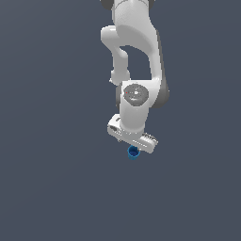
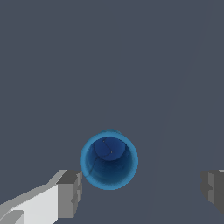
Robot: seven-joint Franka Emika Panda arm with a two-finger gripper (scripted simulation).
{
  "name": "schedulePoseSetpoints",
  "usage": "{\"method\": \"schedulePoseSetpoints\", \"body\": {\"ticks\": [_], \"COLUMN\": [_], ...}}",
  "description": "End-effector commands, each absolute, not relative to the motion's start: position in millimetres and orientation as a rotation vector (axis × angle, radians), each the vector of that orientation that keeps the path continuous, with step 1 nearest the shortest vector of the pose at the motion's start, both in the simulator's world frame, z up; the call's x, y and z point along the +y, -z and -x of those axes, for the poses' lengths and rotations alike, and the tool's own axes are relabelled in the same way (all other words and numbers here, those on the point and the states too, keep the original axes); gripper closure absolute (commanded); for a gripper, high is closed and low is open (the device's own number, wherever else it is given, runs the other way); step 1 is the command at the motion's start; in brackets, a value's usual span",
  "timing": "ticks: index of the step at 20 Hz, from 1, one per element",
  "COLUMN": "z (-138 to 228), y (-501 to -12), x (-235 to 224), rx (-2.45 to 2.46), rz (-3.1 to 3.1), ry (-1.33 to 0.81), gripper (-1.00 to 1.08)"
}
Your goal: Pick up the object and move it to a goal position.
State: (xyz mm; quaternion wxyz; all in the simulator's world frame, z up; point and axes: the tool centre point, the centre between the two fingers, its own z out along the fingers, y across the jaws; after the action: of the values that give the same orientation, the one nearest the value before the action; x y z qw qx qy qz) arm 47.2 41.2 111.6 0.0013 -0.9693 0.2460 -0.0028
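The object is a small bright-blue cup with a darker hollow centre. In the exterior view the cup (image 1: 133, 152) shows just under the white gripper (image 1: 137, 147), whose hand hides part of it. In the wrist view I look straight down into the cup (image 2: 109, 159). It sits upright between the grey fingertips. My gripper (image 2: 142, 192) is open. One fingertip (image 2: 70, 192) is close beside the cup's rim, and the other fingertip (image 2: 213, 189) stands well away from it. Nothing is held.
The white arm (image 1: 136, 56) reaches down from the top of the exterior view. A plain dark grey surface (image 1: 56, 179) surrounds the cup. No goal marker shows.
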Motion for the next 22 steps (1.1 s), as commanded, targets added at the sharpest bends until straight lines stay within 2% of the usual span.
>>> {"method": "schedulePoseSetpoints", "body": {"ticks": [1,22], "z": [-50,-54], "y": [-105,-72], "x": [48,63], "rx": [0.839,0.980], "rz": [3.025,2.985], "ry": [0.006,0.000], "gripper": [-0.92,-0.92]}}
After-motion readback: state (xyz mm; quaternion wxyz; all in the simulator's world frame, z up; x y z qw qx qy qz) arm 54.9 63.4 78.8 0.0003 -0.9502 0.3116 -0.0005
